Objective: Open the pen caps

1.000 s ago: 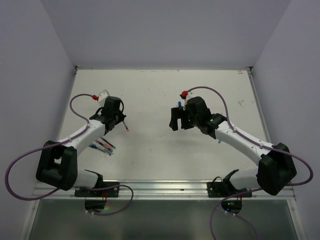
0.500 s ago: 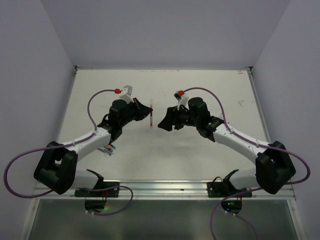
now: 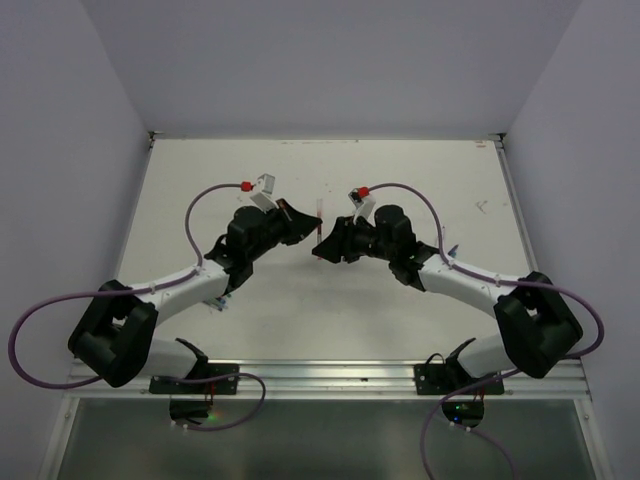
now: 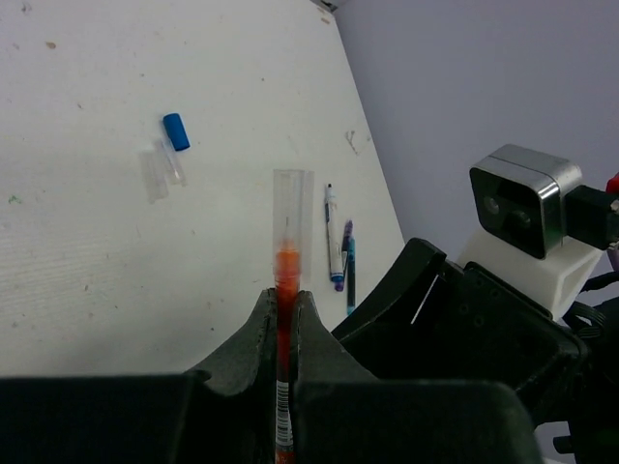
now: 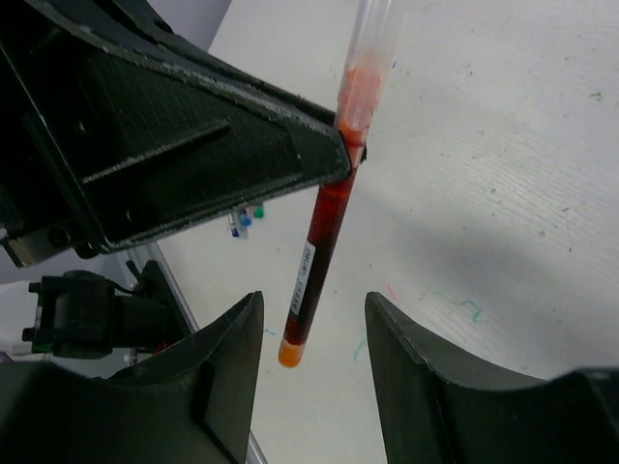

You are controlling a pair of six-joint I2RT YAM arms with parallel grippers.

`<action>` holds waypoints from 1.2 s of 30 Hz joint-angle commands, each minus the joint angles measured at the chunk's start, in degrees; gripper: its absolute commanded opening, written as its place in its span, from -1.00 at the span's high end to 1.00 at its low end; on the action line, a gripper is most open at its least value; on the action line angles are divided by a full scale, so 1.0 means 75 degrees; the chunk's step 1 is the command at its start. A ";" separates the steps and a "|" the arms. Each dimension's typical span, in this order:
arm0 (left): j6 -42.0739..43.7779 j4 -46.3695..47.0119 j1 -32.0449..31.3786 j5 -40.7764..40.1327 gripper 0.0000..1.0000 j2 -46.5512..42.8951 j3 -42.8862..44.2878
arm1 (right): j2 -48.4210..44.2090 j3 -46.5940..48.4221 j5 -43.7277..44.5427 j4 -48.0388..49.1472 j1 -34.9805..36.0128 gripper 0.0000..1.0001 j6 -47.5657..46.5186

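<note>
We see the left gripper (image 4: 283, 296) pinching the orange pen (image 5: 319, 227) tight just below its clear cap (image 4: 290, 203), held up off the table (image 4: 87, 261). A blue cap (image 4: 175, 131) lies loose there, well apart. The right gripper (image 5: 311, 304) is half-wide, its fingers either side of the pen's tail end, touching nothing and away from the cap. We judge the cap light, smooth and slippery. We'd grip its sides just past the left fingers and pull straight along the barrel, as the thin pen may slide.
</note>
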 commanded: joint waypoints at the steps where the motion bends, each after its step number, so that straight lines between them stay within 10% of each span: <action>1: -0.0311 0.0335 -0.0162 -0.0428 1.00 -0.0163 -0.0106 | 0.0099 -0.0024 0.0243 0.1001 0.0051 0.01 0.0273; 8: -0.0370 0.0406 -0.0338 -0.0452 1.00 -0.0187 -0.0072 | 0.0522 0.0257 0.0184 0.0827 0.0098 1.00 0.0367; 11: -0.0066 0.0289 -0.0350 -0.0406 1.00 -0.0187 0.0091 | 0.0440 0.0164 0.0243 0.0721 0.0098 1.00 0.0355; 17: 0.0590 -0.0309 -0.0257 -0.0476 -0.29 -0.0397 0.0327 | -0.0040 0.0023 0.0056 0.0276 0.0110 1.00 0.0215; 19: 0.0731 -0.0332 -0.0152 -0.0336 -0.41 -0.0444 0.0350 | -0.0099 0.0046 -0.0236 0.0077 0.0110 1.00 0.0156; 36: 0.0790 0.0393 0.0552 0.1082 -0.19 -0.0468 0.0187 | -0.0194 -0.0024 -0.1421 0.0099 0.0098 1.00 0.0121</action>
